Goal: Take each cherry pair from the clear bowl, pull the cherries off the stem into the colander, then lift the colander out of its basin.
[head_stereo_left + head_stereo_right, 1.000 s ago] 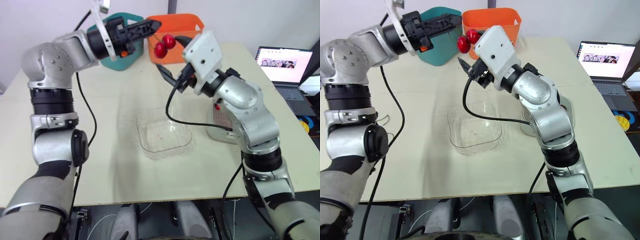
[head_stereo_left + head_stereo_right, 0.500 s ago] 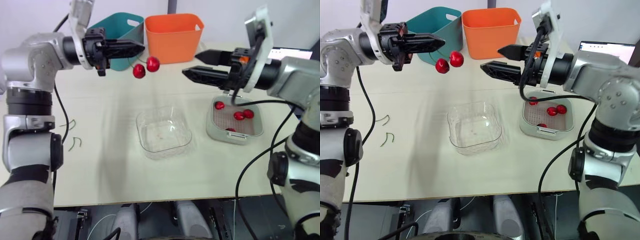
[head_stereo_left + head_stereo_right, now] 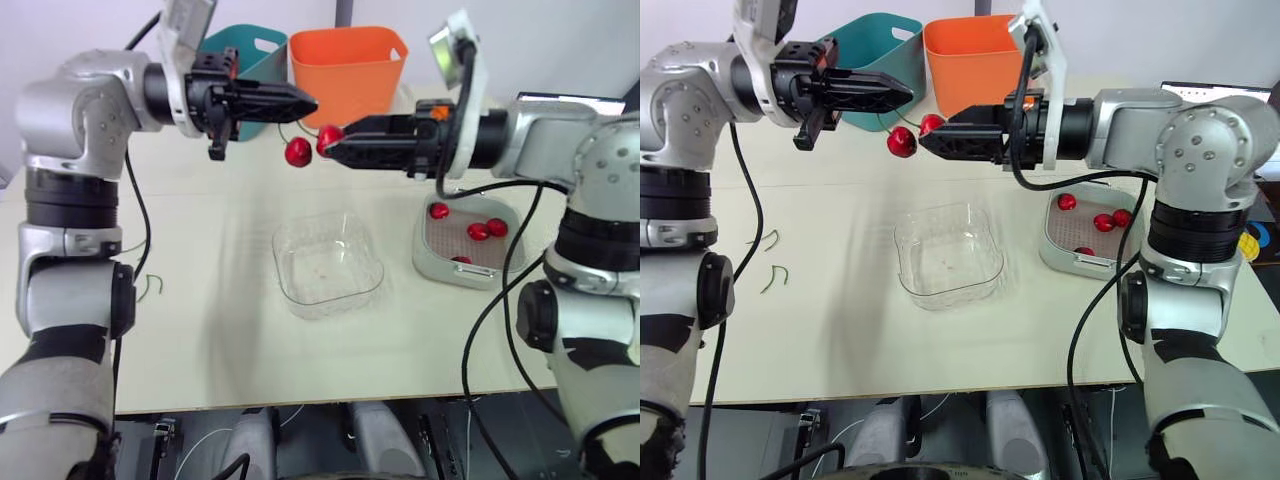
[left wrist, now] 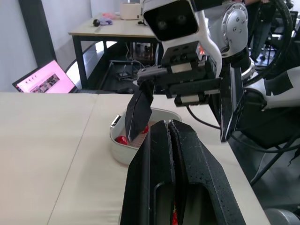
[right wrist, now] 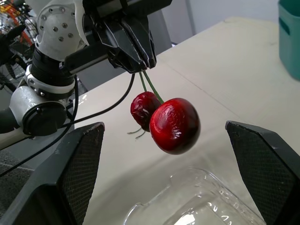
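Aloft, one cherry pair [image 3: 297,152] hung beyond the far edge of the clear bowl [image 3: 290,290].
Left gripper [image 3: 305,103] was pinched together on the stems. Right gripper [image 3: 337,146] had its fingers spread wide apart, flanking the right-hand cherry, with no contact seen. Bowl sat mid-table. Colander [image 3: 430,250], near right, held several loose cherries [image 3: 438,211].
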`<state>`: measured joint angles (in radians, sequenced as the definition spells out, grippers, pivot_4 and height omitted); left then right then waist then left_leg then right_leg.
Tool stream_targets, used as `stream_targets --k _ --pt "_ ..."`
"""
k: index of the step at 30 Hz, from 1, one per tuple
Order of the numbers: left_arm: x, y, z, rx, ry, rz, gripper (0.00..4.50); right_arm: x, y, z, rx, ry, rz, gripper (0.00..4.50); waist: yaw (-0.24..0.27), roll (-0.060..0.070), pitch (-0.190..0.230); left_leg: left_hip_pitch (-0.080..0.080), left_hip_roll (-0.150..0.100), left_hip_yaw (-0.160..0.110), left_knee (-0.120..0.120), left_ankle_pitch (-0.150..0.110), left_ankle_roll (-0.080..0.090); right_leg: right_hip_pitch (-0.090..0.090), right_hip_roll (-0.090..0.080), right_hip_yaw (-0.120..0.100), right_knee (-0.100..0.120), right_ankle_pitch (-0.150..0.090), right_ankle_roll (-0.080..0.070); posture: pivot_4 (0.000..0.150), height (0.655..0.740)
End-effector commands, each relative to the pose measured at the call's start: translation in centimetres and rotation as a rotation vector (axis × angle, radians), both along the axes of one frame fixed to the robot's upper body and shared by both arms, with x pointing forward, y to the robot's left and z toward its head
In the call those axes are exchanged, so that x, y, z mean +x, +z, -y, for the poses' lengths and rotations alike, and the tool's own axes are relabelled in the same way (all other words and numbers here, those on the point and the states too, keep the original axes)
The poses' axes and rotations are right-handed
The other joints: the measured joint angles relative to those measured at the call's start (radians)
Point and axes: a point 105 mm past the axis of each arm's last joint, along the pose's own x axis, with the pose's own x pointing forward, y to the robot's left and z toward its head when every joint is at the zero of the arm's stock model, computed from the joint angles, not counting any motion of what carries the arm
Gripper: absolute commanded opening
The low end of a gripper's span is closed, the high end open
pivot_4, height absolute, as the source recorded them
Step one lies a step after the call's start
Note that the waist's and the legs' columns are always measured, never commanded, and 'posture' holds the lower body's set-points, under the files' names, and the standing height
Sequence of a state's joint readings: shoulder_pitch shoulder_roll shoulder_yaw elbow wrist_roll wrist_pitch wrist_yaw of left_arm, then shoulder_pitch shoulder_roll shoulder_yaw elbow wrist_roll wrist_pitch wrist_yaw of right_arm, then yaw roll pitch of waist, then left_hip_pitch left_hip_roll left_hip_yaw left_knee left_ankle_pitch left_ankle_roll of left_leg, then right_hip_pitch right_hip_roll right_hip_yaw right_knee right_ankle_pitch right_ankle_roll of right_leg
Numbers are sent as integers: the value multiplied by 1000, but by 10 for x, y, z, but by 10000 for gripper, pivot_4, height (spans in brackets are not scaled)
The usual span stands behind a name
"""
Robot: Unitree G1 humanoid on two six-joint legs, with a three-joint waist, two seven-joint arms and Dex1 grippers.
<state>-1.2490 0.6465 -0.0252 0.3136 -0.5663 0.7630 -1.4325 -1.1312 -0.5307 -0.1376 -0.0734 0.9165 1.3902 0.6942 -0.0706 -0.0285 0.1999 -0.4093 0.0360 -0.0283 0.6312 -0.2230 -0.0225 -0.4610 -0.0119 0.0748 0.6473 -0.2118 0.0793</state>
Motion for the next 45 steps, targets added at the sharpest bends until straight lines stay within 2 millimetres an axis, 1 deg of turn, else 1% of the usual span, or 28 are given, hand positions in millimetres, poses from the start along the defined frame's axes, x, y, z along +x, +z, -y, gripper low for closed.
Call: stream_targets --k 1,5,11,12,13,18,20,21,25,27,31,34,39,43,45 --pt "-10 9 3 -14 -27 39 0 -5 7 -7 24 26 47 44649 1 0 0 0 0 0 0 0 0 0 0 0 0 0 0 1500 7400" --pt "-12 7 4 -17 -29 31 0 -5 5 -10 27 35 47 44649 1 0 0 0 0 0 0 0 0 0 0 0 0 0 0 1500 7400" --pt "-11 6 5 -22 -21 26 0 -4 3 -10 31 30 44 44649 1 0 0 0 0 0 0 0 0 0 0 0 0 0 0 1500 7400" --pt "-11 6 4 -24 -21 25 0 -4 3 -10 30 29 44 40472 1 0 0 0 0 0 0 0 0 0 0 0 0 0 0 1500 7400" --pt "-11 6 4 -25 -20 26 0 -4 2 -10 29 28 44 39500 1 0 0 0 0 0 0 0 0 0 0 0 0 0 0 1500 7400" --pt "-10 7 4 -30 -20 27 0 -3 0 -8 25 20 39 23256 1 0 0 0 0 0 0 0 0 0 0 0 0 0 0 1500 7400" --pt "-10 7 4 -30 -19 26 0 -2 0 -8 24 19 38 15897 1 0 0 0 0 0 0 0 0 0 0 0 0 0 0 1500 7400" --pt "-9 7 4 -30 -18 26 0 -2 0 -8 24 19 38 13121 1 0 0 0 0 0 0 0 0 0 0 0 0 0 0 1500 7400" --pt "-7 8 2 -32 -11 32 0 -4 -2 -7 17 25 34 13121 1 0 0 0 0 0 0 0 0 0 0 0 0 0 0 1500 7400" --pt "-5 10 1 -38 -3 39 0 -7 -6 -7 -1 37 30 13121 1 0 0 0 0 0 0 0 0 0 0 0 0 0 0 1500 7400" --pt "-1 18 -2 -57 18 52 0 -15 -21 -7 -46 66 1 13121 1 0 0 0 0 0 0 0 0 0 0 0 0 0 0 1500 7400" --pt "-2 24 -2 -90 6 36 0 -17 -31 -7 -65 65 -25 13121 0 0 0 0 0 0 0 0 0 0 0 0 0 0 0 1500 7400" --pt "0 23 -2 -81 10 41 0 -21 -42 -6 -87 59 -46 13121 1 0 0 0 0 0 0 0 0 0 0 0 0 0 0 1500 7400" --pt "2 14 -2 -45 21 46 0 -20 -41 -1 -79 31 -39 13121 1 0 0 0 0 0 0 0 0 0 0 0 0 0 0 1500 7400" --pt "5 5 -2 -15 30 50 0 -15 -31 11 -65 -22 -2 13121 2 0 0 0 0 0 0 0 0 0 0 0 0 0 0 1500 7400"
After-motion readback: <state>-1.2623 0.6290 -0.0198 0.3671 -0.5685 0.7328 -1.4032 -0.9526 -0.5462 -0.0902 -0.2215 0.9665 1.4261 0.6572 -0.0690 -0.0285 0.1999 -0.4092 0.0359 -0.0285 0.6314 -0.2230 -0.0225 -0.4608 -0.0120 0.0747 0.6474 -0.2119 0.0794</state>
